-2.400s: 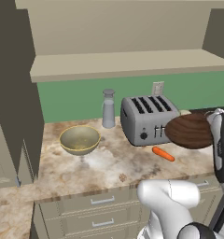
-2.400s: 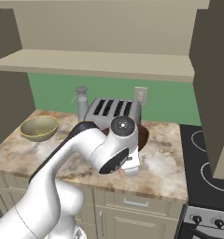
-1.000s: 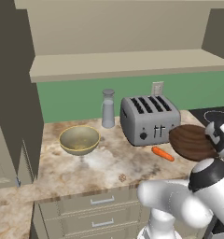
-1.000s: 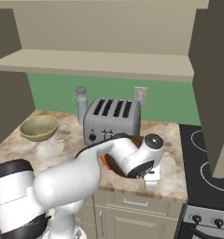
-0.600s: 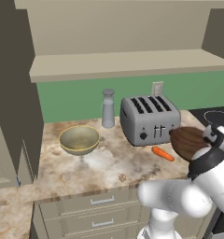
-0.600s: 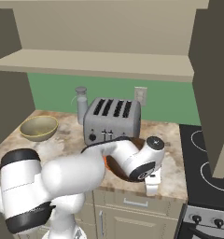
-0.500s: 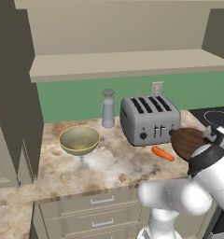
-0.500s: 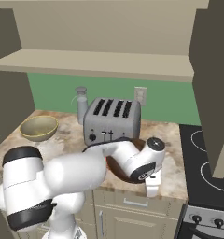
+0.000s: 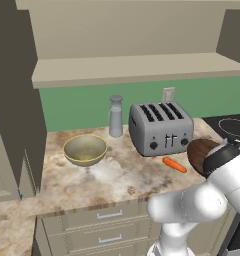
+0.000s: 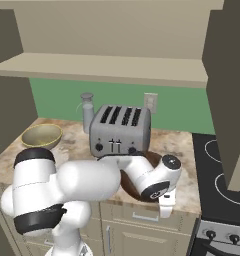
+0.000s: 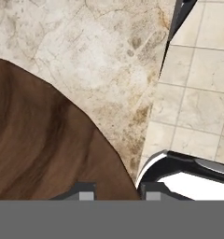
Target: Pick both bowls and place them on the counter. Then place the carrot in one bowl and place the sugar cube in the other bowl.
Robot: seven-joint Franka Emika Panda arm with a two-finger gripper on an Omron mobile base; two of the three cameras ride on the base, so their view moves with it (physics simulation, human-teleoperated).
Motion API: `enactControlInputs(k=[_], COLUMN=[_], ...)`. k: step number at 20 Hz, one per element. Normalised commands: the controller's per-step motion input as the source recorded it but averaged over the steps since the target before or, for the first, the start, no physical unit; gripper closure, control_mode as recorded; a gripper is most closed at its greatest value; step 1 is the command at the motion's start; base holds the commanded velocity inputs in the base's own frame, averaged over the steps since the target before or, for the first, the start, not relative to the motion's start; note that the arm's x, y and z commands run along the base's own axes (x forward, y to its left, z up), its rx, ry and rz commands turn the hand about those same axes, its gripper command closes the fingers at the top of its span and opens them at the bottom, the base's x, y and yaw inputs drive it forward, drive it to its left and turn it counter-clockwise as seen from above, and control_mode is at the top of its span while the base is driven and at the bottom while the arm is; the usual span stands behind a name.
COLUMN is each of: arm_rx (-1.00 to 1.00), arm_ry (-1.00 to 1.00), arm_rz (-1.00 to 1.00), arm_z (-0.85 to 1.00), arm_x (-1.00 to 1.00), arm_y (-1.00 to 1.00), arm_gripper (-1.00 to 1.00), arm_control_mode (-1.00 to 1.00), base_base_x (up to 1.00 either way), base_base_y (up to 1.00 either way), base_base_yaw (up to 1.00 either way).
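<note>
The dark brown wooden bowl [image 9: 198, 151] rests low at the right end of the counter [image 9: 112, 172], just right of the orange carrot [image 9: 174, 164], half hidden by my arm. In the hand view this bowl [image 11: 39, 144] is at the left, and my gripper [image 11: 116, 193] straddles its rim, one fingertip over the wood and the other just outside it. How tightly the jaws bear on the rim is unclear. The beige-olive bowl [image 9: 84, 149] stands on the counter at the left. The sugar cube [image 9: 131, 190] lies near the front edge.
A silver toaster [image 9: 161, 128] and a grey shaker [image 9: 115, 123] stand at the back by the green wall. A black stove [image 9: 234, 127] adjoins the counter's right end. In the hand view the counter's edge drops to the tiled floor [image 11: 198, 93] close beside the bowl.
The wooden bowl has come down and slightly right, settling beside the carrot. My arm has folded lower over it. The other things have stayed put.
</note>
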Motion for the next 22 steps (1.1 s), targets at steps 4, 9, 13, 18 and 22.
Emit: enactControlInputs(k=[4,9,13,18,22], arm_rx=[0.03,0.01,0.00,0.03,0.05], arm_ry=[0.03,0.02,0.00,0.00,0.00], arm_rz=[-0.03,-0.02,-0.01,0.00,0.00], arm_z=[-0.13,-0.01,0.00,0.00,0.03], arm_x=[0.06,0.11,0.03,0.00,0.00], arm_y=[-0.15,-0.11,0.00,0.03,0.06], arm_gripper=[1.00,1.00,1.00,-1.00,-1.00], arm_control_mode=[-1.00,-1.00,-1.00,-1.00,-1.00], base_base_x=[0.00,0.00,0.00,0.00,0.00], base_base_y=[0.00,0.00,0.00,0.00,0.00], base_base_yaw=[0.00,0.00,0.00,0.00,0.00])
